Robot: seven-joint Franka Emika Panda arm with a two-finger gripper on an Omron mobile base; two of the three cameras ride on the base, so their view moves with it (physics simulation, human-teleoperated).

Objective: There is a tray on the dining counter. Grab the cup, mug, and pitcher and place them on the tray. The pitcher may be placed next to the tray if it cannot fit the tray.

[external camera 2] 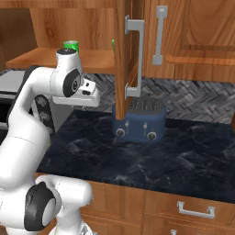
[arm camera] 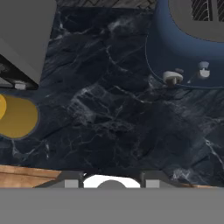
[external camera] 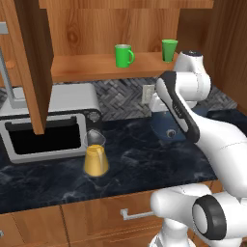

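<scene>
The green mug (external camera: 124,55) with a loop handle stands on the wooden shelf (external camera: 91,67) above the counter. The handleless green cup (external camera: 169,49) stands to its right on the same shelf, and it shows beside the arm's joint (external camera 2: 71,45). The pitcher (external camera: 95,155), orange-yellow below and clear above, stands upright on the narrow black counter in front of the microwave; its yellow body (arm camera: 15,116) sits at the hand view's left edge. My gripper (arm camera: 111,180) hangs over bare counter between pitcher and toaster, fingertips apart, holding nothing. The tray and the dining counter are out of view.
An open wooden cabinet door (external camera: 31,62) hangs down over the microwave (external camera: 48,128), left of the shelf. A blue toaster (external camera 2: 140,121) stands against the herringbone backsplash, right of my hand. Wooden drawers run under the counter's front edge (external camera: 96,198).
</scene>
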